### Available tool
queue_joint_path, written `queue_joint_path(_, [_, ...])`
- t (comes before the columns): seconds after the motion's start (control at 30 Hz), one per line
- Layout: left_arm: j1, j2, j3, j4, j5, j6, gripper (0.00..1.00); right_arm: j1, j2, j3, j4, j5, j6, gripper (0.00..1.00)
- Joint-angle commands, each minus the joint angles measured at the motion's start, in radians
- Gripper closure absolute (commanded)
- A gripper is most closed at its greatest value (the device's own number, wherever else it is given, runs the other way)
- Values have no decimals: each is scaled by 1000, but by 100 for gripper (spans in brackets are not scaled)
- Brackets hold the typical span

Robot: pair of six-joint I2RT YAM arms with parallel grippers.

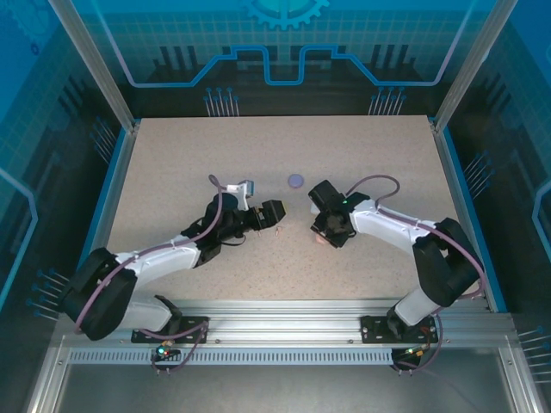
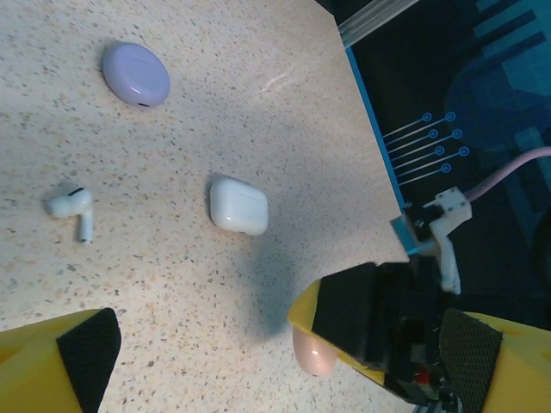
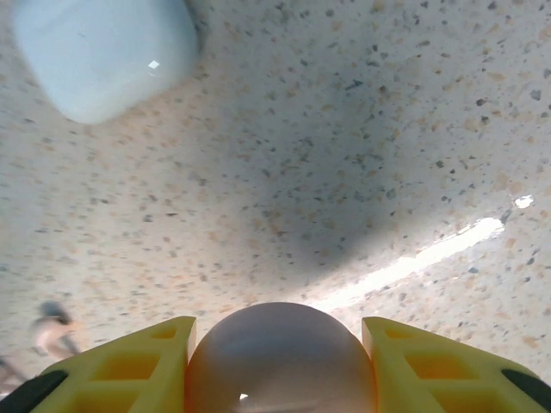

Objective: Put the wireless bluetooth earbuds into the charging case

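Your left gripper (image 1: 272,215) is spread wide and holds nothing. In the left wrist view its yellow fingers (image 2: 53,366) sit far apart at the bottom corners of the frame.

The white earbud (image 2: 71,208) lies loose on the table (image 2: 172,292) at the left-middle of that view, up-frame from the left-hand finger and well clear of it. Its stem runs roughly up and down the frame, with the head at the top pointing toward the left edge. The white case (image 2: 238,205) lies to its right, apart from it and with the lid down. The purple case (image 2: 136,74) sits at the upper left, also closed.

Your right gripper (image 3: 277,325) is closed on the pink case (image 3: 280,370). At the bottom of the right wrist view a yellow finger presses against each side of its rounded shell. I cannot tell whether that lid is open.

I judge the left arm the nearer one for this earbud. The pickup depends on sliding toward the frame's left and closing across the stem, not along it.

The left wrist view shows the earbud sharply. The right wrist view has a blur at its lower left that may be the earbud, but I cannot tell. The top view adds that the two grippers stand near each other mid-table, with the purple case just beyond them.
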Motion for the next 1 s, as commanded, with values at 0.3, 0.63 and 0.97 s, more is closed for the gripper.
queue_joint_path(0.3, [-101, 149, -55, 390, -111, -42, 11, -31, -56, 129, 28, -63, 135, 61])
queue_joint_path(0.63, [-130, 239, -21, 454, -115, -46, 30, -26, -5, 204, 57, -109, 155, 62])
queue_joint_path(0.97, [-145, 301, 24, 498, -115, -56, 33, -17, 22, 231, 56, -112, 154, 62])
